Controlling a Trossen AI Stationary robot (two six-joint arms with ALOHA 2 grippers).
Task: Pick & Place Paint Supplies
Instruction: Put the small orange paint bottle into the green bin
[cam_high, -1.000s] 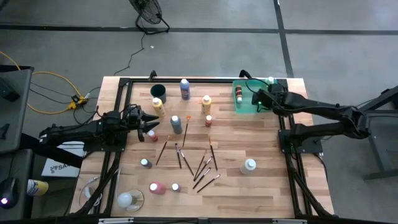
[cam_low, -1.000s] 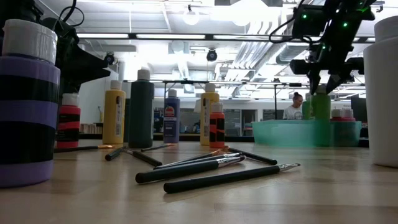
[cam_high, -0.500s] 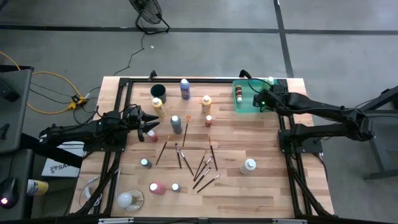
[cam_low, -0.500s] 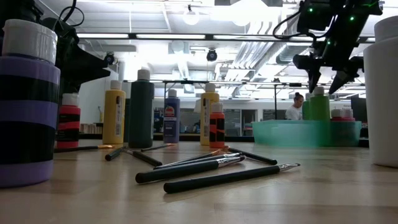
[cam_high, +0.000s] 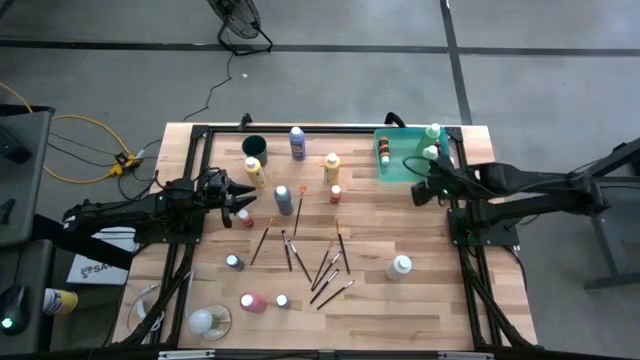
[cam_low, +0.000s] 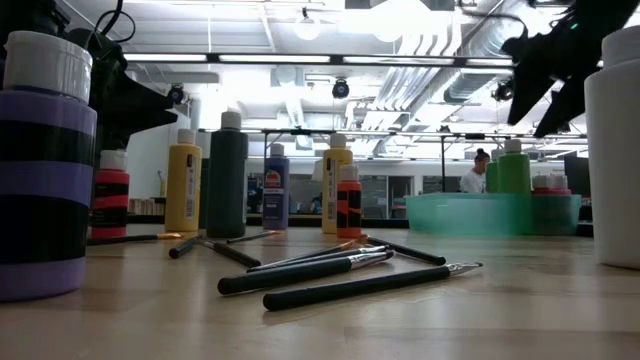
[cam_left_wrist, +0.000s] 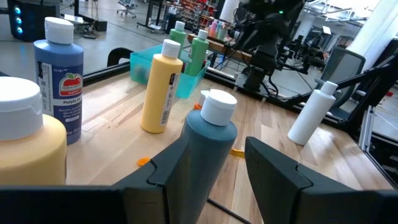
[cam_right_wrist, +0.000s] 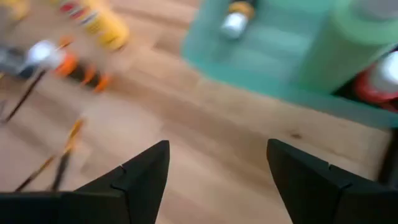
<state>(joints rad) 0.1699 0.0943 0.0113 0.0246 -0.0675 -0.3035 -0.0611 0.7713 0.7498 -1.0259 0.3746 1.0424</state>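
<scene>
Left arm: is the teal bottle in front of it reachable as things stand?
Probably yes. The left tool is open, its fingers just short of the teal bottle, nothing between them. The yellow bottle stands farther off, clear of the approach.

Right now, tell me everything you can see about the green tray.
The green tray is a translucent, teal-green rectangular bin, plastic by its look, sitting flat at the table's far right corner. Green bottles stand upright inside, and smaller red-and-white ones are in it too. The right gripper hangs open just in front, not touching it.
</scene>
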